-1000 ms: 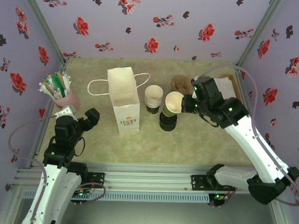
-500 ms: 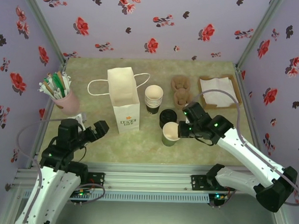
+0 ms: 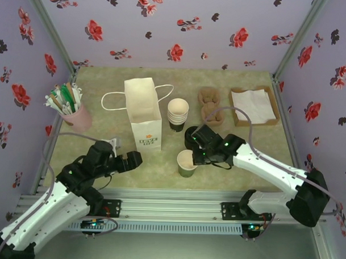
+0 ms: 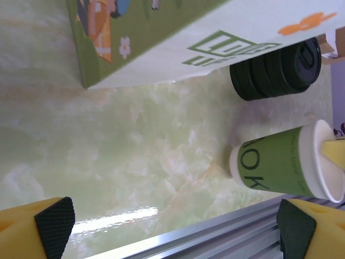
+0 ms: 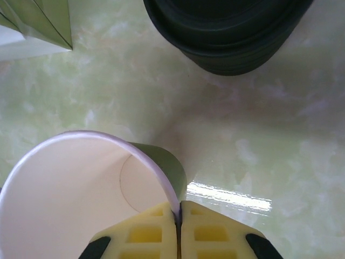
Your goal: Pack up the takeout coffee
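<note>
The takeout coffee cup [image 3: 186, 163] is a single green-walled paper cup, cream inside, with its top open. It is upright near the table's front, its base at or just above the surface. My right gripper [image 3: 199, 156] is shut on the cup's right rim, one yellow pad inside and one outside [image 5: 179, 215]. The cup [image 5: 70, 189] fills the lower left of the right wrist view. My left gripper [image 3: 136, 159] is open and empty, low over the table to the cup's left. In the left wrist view the cup [image 4: 280, 164] lies at the right edge.
A white paper bag [image 3: 143, 114] stands behind the left gripper, its handles out to the left and right. A stack of black lids [image 3: 194, 136] sits just behind the cup, and nested cups [image 3: 177, 114] stand further back. Brown cup carriers [image 3: 209, 105], a napkin tray [image 3: 253, 105] and a pink holder [image 3: 74, 114] line the back.
The right arm has carried the cup from beside the lid stack forward and left, down to the table. The left gripper, still open, has swung right toward the cup.
</note>
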`<state>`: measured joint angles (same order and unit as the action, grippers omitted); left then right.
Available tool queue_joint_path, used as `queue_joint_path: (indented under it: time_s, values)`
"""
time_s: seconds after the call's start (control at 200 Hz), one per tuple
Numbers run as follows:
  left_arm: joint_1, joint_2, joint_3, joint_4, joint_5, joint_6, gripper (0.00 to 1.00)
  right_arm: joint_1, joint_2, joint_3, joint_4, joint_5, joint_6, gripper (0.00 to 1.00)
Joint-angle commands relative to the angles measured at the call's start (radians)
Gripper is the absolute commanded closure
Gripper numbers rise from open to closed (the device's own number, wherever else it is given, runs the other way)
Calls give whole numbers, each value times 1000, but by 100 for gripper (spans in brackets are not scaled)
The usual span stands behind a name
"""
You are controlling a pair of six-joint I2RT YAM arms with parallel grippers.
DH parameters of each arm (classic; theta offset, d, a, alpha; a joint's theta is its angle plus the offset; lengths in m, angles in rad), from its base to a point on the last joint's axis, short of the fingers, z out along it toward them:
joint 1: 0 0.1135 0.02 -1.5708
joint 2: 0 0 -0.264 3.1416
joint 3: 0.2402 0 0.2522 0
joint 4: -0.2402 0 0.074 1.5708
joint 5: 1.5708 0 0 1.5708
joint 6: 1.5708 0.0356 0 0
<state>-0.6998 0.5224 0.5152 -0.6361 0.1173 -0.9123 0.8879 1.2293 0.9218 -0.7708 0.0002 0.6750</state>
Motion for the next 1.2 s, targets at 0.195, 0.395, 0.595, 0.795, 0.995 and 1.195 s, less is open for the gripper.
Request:
queue_joint_path:
  time_s: [0.195, 0.395, 0.595, 0.795, 0.995, 1.195]
  values:
    - [-193, 54, -64, 200, -174, -101, 1, 79, 127, 80, 50, 68, 46, 81]
    - [-275, 136, -59, 296, -213, -102, 1, 113, 154, 128, 5, 116, 49, 67]
    - [-323, 179, -39, 332, -240, -85, 1, 113, 97, 147, -68, 177, 52, 52]
    - [-364, 217, -19, 360, -257, -73, 1, 113, 14, 176, -166, 284, 51, 27]
    - [-428, 267, 1, 382, -304, -64, 1, 54, -29, 218, -213, 384, 4, 1]
    - [-472, 319, 29, 399, -334, -47, 1, -69, 6, 249, -172, 395, -81, 1]
